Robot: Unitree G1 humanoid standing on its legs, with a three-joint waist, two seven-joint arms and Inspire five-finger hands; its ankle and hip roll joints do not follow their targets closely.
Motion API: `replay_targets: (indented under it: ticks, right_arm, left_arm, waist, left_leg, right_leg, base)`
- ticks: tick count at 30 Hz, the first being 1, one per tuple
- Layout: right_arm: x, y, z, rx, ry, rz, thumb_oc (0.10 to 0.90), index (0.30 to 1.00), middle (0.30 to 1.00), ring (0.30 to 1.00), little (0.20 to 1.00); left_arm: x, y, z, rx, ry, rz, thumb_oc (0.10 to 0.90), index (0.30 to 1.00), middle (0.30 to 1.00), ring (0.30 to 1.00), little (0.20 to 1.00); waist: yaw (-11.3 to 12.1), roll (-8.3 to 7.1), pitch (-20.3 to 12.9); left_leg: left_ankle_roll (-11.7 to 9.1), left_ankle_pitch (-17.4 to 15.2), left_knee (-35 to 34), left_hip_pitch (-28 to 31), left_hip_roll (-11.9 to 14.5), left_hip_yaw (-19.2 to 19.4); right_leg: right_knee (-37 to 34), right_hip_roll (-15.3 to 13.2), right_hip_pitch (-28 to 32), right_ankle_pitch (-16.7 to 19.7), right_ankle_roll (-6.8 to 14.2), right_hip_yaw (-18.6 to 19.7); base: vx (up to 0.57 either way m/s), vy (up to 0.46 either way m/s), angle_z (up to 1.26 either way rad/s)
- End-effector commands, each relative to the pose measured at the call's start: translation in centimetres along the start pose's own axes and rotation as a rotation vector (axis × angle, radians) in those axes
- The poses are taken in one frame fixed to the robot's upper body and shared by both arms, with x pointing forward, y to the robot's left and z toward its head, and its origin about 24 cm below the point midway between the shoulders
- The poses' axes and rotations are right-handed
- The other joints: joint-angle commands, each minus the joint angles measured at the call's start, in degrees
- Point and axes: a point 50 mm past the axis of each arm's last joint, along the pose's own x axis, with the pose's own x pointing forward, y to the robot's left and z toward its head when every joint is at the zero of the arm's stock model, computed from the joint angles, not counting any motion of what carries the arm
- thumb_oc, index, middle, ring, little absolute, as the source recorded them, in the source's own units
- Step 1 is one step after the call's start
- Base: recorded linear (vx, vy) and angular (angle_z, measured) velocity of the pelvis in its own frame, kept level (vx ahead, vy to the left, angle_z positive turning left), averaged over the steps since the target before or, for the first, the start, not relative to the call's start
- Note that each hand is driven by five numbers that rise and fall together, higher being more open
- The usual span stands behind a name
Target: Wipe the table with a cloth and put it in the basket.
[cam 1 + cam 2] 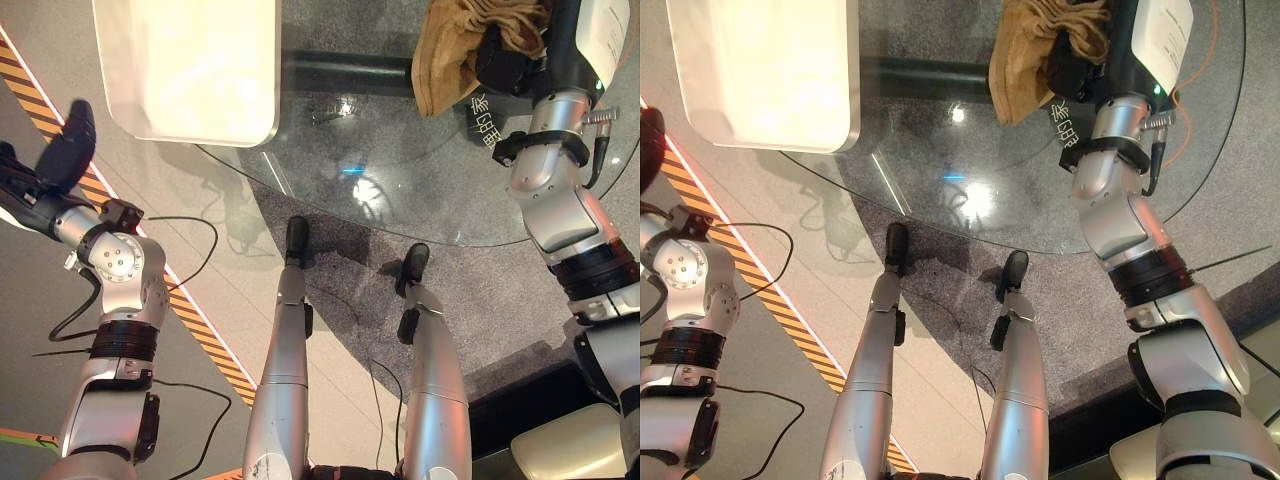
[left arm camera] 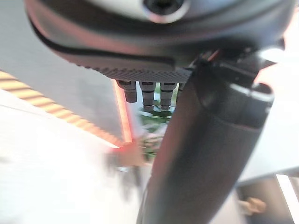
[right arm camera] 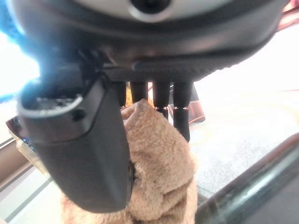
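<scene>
Here right hand [image 3: 88, 154] grips tan cloth [image 3: 159, 172].

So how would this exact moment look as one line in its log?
right robot hand: holding tan cloth | cloth: over glass table | left robot hand: open, idle

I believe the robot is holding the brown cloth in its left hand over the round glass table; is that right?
Not quite: the brown cloth is in the right hand, not the left, as the right wrist view shows, with fingers and thumb curled round it. It is indeed over the round glass table. The left hand holds nothing, off to the side.
</scene>
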Motion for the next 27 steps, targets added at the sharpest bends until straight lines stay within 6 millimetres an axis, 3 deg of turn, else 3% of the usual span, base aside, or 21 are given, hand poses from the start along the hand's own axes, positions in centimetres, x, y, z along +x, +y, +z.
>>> replay_targets:
  ticks: [1,13,27]
  right_arm:
    - [0.2,-2.7,1.0,-0.013,-0.124,-0.123,0.1,0.3,0.3,0.3,0.2]
    - [-1.5,-4.3,2.2,0.053,-0.245,-0.16,0.1,0.3,0.3,0.3,0.2]
    - [-2.5,-6.5,4.1,0.117,-0.385,-0.19,0.1,0.3,0.3,0.3,0.2]
  left_arm:
    - [1.2,-1.0,4.4,-0.148,-0.243,-0.033,0.8,0.9,0.9,0.9,0.9]
    - [-1.4,-2.9,7.4,-0.261,-0.338,-0.299,0.8,0.9,0.9,0.9,0.9]
    - [-3.7,-5.2,7.8,-0.139,-0.364,-0.699,0.8,0.9,0.9,0.9,0.9]
  waist:
    - [-0.2,-0.54,-1.1]
    - [-1.2,-0.47,-1.1]
    - [-2.2,-0.11,-1.1]
  left_leg:
    - [5.2,-5.4,1.9,3.1,-5.3,4.8]
    - [5.4,-4.7,1.6,4.0,-5.1,5.8]
    - [5.5,-5.0,1.5,5.8,-4.6,6.7]
  right_leg:
    - [-3.8,8.0,3.1,0.3,-3.1,-1.6]
    - [-3.3,8.7,3.6,0.8,-2.9,-0.4]
    - [-3.1,8.7,5.2,0.6,-2.3,0.3]
  base:
    - [-0.01,-0.001,-0.06]
    - [0.0,0.002,-0.01]
    - [0.01,-0.001,-0.01]
